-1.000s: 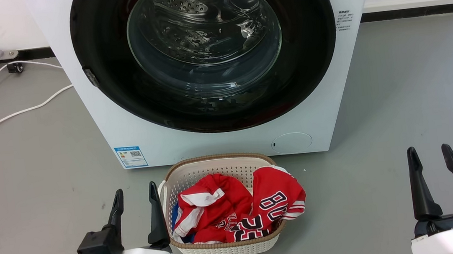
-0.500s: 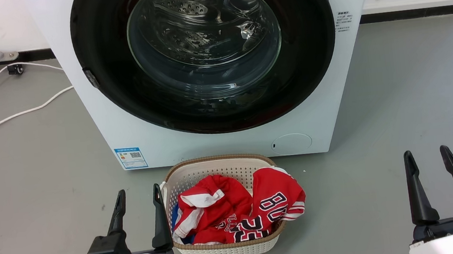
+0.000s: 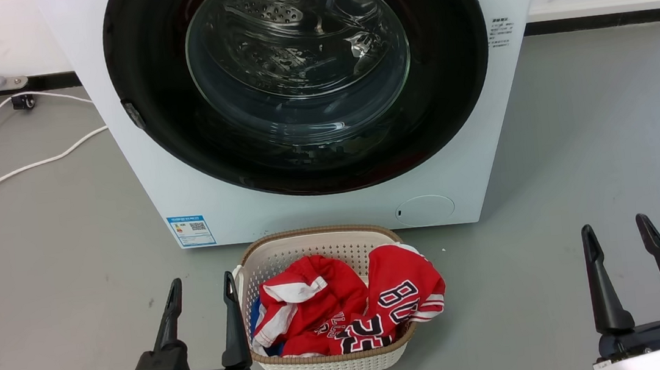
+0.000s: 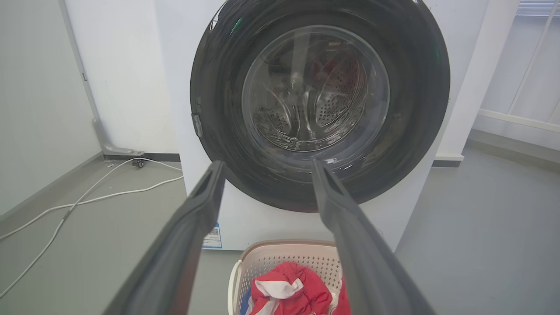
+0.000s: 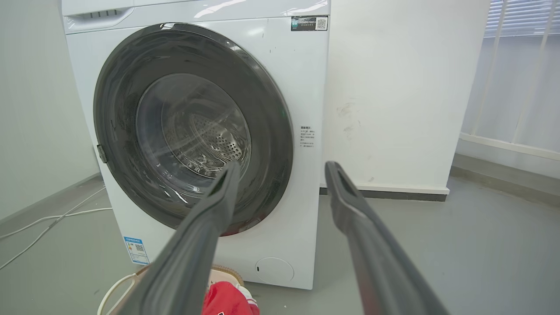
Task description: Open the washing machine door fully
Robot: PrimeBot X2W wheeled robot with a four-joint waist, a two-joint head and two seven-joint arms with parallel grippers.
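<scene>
My left gripper (image 3: 202,281) jaws apart, right gripper (image 3: 614,224) likewise, washing machine door (image 3: 299,78) closed against the washing machine (image 3: 321,213) — well ahead of both jaws, laundry basket (image 3: 287,246) just beside my left jaws

One washing machine (image 3: 216,209) with one round black door (image 3: 299,78), one blue label sticker (image 3: 190,229) and one round flap (image 3: 424,208). One basket (image 3: 324,364) on the floor, holding two red garments (image 3: 312,303). Two end effectors, the left end effector (image 3: 202,279) and the right end effector (image 3: 614,224), with two fingers each.
</scene>
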